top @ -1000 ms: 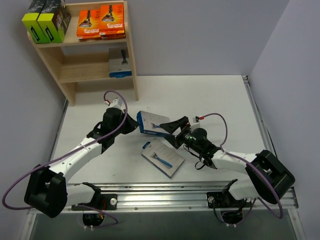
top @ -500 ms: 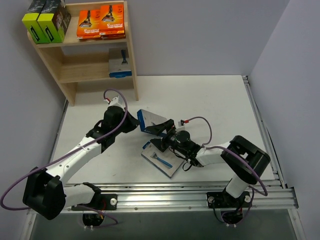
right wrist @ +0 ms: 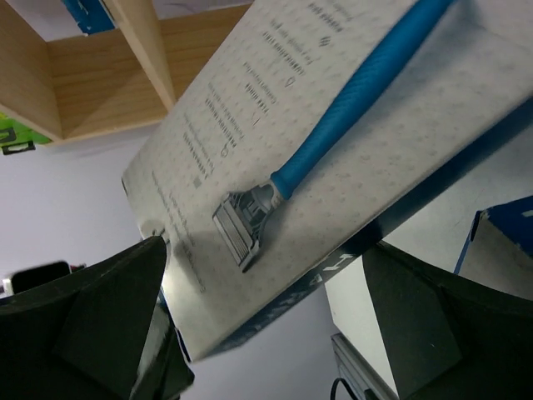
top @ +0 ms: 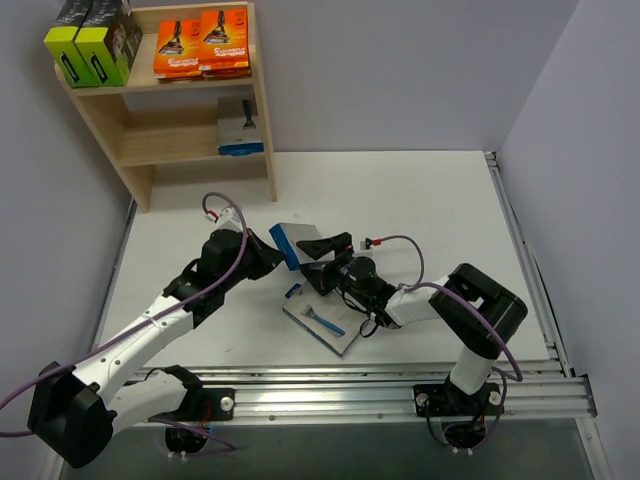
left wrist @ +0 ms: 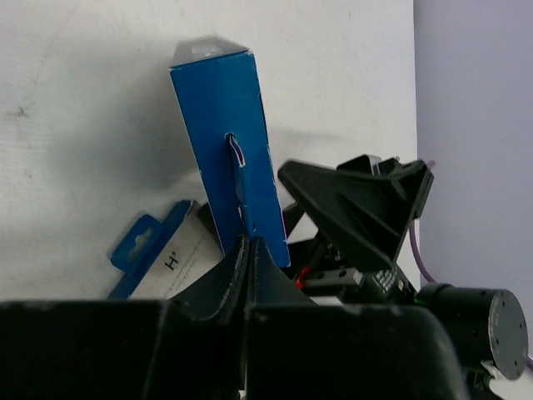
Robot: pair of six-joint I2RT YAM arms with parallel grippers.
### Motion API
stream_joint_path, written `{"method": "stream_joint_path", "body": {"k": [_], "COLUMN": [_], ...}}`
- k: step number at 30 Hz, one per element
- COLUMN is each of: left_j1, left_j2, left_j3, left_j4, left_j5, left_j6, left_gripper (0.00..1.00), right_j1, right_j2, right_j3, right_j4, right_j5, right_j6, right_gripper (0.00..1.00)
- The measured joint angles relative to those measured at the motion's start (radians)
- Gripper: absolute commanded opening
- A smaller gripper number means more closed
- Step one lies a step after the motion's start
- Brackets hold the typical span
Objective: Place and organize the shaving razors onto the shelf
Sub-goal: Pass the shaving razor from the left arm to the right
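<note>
My left gripper (top: 272,252) is pinched tight on the near end of a pack (top: 291,242), holding it up on edge near the middle of the top view. In the left wrist view its narrow blue side rises straight above my closed fingers (left wrist: 237,271). My right gripper (top: 318,262) is spread wide just right of it. In the right wrist view the pack's grey face with the blue razor fills the space between the spread fingers, and I cannot tell whether either pad touches it.

A card (top: 325,322) lies flat on the table just below both grippers. The shelf (top: 263,110) is in the upper left, well apart from them. It has orange packs (top: 200,45) and green boxes (top: 90,45) on top and one grey pack (top: 240,128) on the lower tier.

I judge the pack light and stiff but slim. Its glossy cardboard is likely to slip or swing if pinched at a corner. The best hold is across the flat faces near the middle, away from the hang tab.
</note>
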Motion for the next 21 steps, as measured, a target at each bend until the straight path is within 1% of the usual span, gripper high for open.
{"method": "stream_joint_path", "body": {"k": [3,6,7,10,12,15,16,18,19,21], "left_j1": [-0.010,-0.018,-0.020,-0.023,-0.023,-0.023,-0.023,-0.023,-0.023,-0.023], "left_j2": [-0.044,-0.079,-0.092,-0.135,-0.163,-0.189,-0.193,-0.193,-0.191,-0.185], "left_j3": [-0.067,-0.108,-0.116,-0.132,-0.142,-0.165,-0.176,-0.194,-0.202,-0.211], "left_j4": [0.007,0.000,-0.005,-0.017,-0.016,-0.010,-0.005,0.001,0.002,0.003], "left_j5": [0.007,0.008,0.008,0.006,0.003,0.000,0.000,0.001,0.002,0.004], "left_j6": [-0.048,-0.077,-0.083,-0.100,-0.108,-0.125,-0.133,-0.148,-0.153,-0.159], "left_gripper": [0.02,0.02,0.02,0.02,0.02,0.02,0.02,0.02,0.02,0.02], "right_j1": [-0.008,-0.013,-0.012,-0.013,-0.013,-0.013,-0.013,-0.014,-0.018,-0.022], "right_j2": [0.026,0.050,0.055,0.065,0.070,0.072,0.072,0.072,0.072,0.074], "right_j3": [0.012,0.016,0.016,0.019,0.031,0.052,0.056,0.060,0.060,0.060], "right_j4": [0.001,0.016,0.026,0.048,0.054,0.057,0.057,0.059,0.059,0.060], "right_j5": [0.007,0.011,0.011,0.009,0.005,0.002,0.003,0.003,0.002,0.003], "right_j6": [0.011,0.025,0.028,0.038,0.037,0.025,0.020,0.013,0.012,0.011], "right_gripper": [0.97,0.91,0.84,0.72,0.69,0.60,0.56,0.51,0.44,0.38]}}
